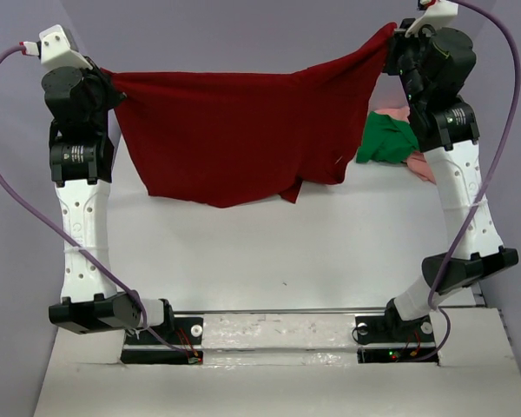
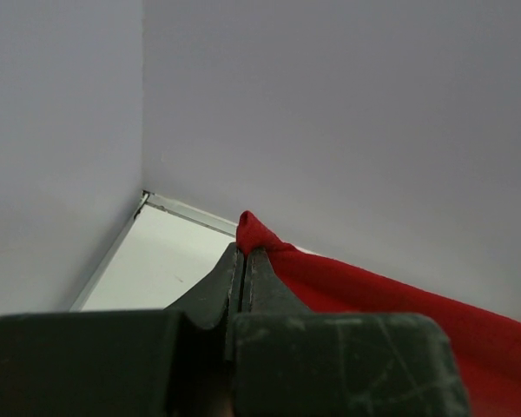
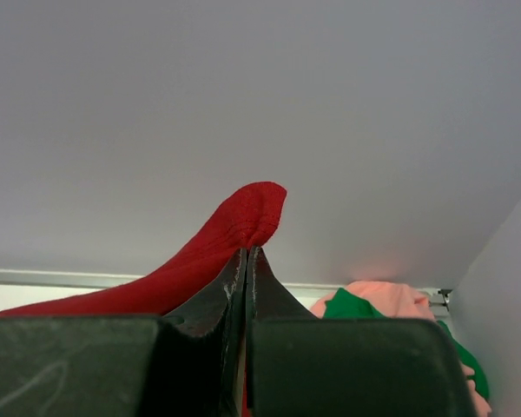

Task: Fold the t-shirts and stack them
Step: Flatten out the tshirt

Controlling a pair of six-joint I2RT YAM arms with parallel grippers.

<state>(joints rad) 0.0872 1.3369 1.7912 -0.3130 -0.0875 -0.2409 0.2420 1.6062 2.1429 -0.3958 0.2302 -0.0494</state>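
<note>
The dark red t-shirt (image 1: pixel 243 130) hangs spread in the air between my two raised arms, its lower edge just above the table. My left gripper (image 1: pixel 113 80) is shut on its left corner; in the left wrist view the cloth (image 2: pixel 347 287) pokes out past the closed tips (image 2: pixel 243 252). My right gripper (image 1: pixel 391 45) is shut on its right corner, seen in the right wrist view (image 3: pixel 247 250) with the red cloth (image 3: pixel 234 226) above the tips. The green t-shirt (image 1: pixel 386 142) and the salmon pink t-shirt (image 1: pixel 421 165) lie crumpled together at the table's far right.
The white table (image 1: pixel 269 252) runs under the hanging shirt, with grey walls at the back and both sides. The arm bases (image 1: pixel 278 334) sit at the near edge. The green and pink pile also shows in the right wrist view (image 3: pixel 391 304).
</note>
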